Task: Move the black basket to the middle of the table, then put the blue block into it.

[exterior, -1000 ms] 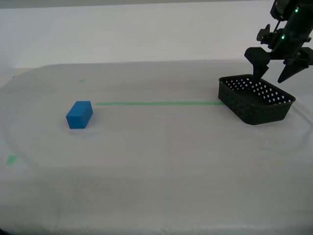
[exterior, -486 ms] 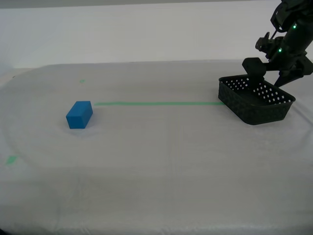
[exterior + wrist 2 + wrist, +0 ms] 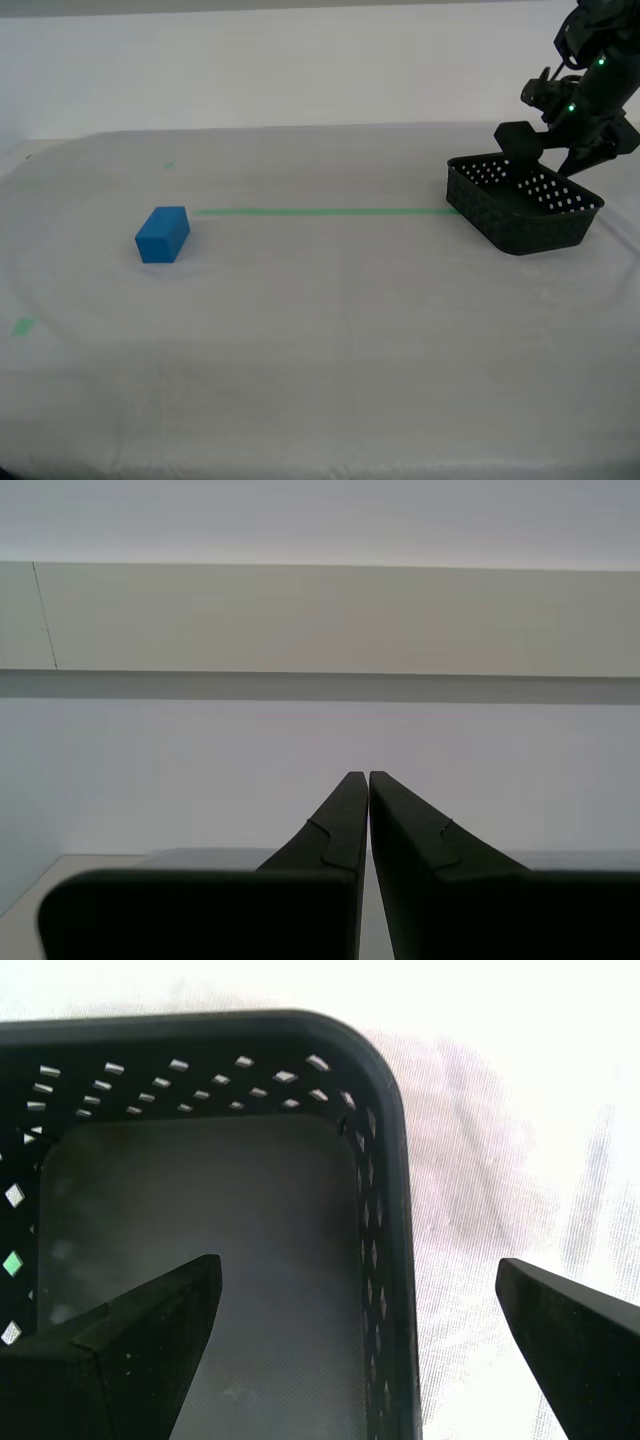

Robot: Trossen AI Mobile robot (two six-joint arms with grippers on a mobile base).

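- The shallow rectangular black plastic basket [image 3: 524,204], its walls pierced with small diamond-shaped holes, sits on the white-grey cloth table [image 3: 340,340] at the exterior view's right, at the end of a thin green tape line [image 3: 322,211].
- My first gripper [image 3: 560,150] hangs over the far side of the basket, fingers spread wide apart. In its own wrist view one finger [image 3: 150,1330] is over the inside of the basket [image 3: 300,1210] and the other is outside, so the two straddle one wall near a corner without gripping it.
- The small solid bright-blue rectangular block [image 3: 162,234] rests on the cloth at the exterior view's left, just past the other end of the tape line, well apart from the basket.
- My second gripper [image 3: 368,776] shows only in its own wrist view, fingers pressed together with nothing between them, pointing at a pale wall.
- Small green tape marks [image 3: 22,325] lie on the cloth near the exterior view's left edge.
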